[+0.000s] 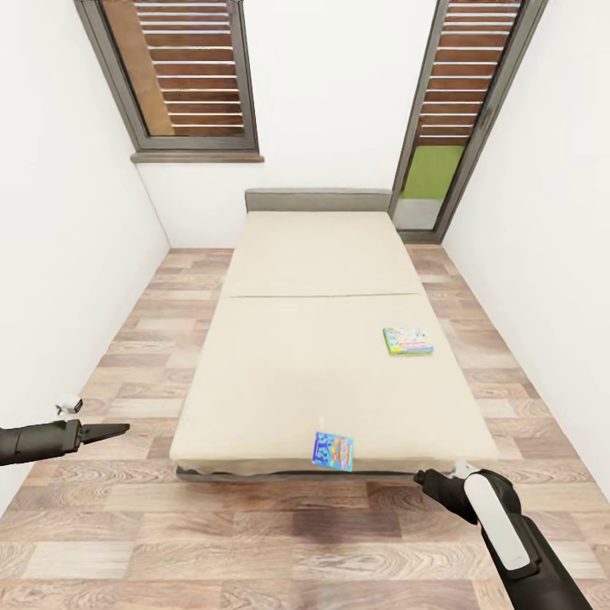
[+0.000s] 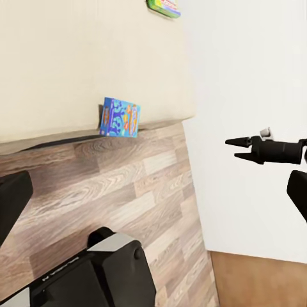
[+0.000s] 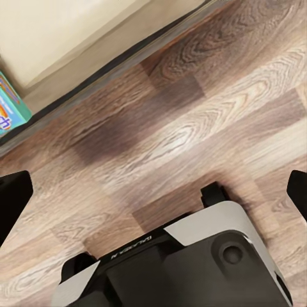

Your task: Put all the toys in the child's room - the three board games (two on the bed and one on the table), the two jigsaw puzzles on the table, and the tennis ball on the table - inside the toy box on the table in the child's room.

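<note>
Overhead, the bed (image 1: 330,356) carries a green and white board game (image 1: 407,341) toward its right side and a blue board game (image 1: 333,451) at its foot edge. Meanwhile the left wrist view shows the right tool (image 2: 238,148) wide open and empty over the floor (image 2: 128,198); whether the left tool (image 1: 119,431) is parted cannot be told. Lastly, the right wrist view catches the blue game's corner (image 3: 9,112) against the mattress edge.

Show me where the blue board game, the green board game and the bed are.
blue board game (image 1: 333,451), head view, middle of its cover.
green board game (image 1: 407,341), head view, middle of its cover.
bed (image 1: 296,373), head view, bare mattress.
</note>
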`<state>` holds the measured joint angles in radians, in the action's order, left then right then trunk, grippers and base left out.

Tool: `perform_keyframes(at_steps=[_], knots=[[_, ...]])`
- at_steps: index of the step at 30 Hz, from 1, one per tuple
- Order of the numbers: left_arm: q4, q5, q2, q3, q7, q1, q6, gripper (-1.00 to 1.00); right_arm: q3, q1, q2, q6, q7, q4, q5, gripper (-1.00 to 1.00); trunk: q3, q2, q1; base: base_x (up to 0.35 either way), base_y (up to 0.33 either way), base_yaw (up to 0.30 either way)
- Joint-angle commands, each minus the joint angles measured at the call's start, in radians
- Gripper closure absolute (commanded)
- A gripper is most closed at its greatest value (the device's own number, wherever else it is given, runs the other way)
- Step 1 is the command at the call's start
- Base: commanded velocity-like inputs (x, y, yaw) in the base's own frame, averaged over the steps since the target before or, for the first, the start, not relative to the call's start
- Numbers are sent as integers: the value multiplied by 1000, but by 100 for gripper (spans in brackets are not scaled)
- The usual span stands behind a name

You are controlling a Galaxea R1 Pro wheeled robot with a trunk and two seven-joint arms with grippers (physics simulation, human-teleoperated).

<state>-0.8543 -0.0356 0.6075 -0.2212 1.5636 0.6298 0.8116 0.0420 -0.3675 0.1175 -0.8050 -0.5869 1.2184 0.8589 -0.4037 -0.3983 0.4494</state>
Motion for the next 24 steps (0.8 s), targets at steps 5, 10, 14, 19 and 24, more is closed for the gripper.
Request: perform_keyframes(at_steps=[5,10,14,19,24], knots=[[0,0,0,0,4,1,11,-100,0,-1,1,-2,-10,-2,10,-100,7,-2,1,0,0,0],[0,0,0,0,4,1,11,-100,-1,-1,1,-2,-10,-3,10,-100,15,-2,1,0,0,0],[0,0,0,0,4,1,11,-100,-1,-1,1,-2,-10,-3,10,-100,22,-2,1,0,0,0],[0,0,0,0,3,1,11,-100,-1,-1,1,-2,-10,-3,11,-100,30,-2,1,0,0,0],[0,0,0,0,3,0,11,-100,-1,-1,1,-2,-10,-3,10,-100,38,-2,1,0,0,0]])
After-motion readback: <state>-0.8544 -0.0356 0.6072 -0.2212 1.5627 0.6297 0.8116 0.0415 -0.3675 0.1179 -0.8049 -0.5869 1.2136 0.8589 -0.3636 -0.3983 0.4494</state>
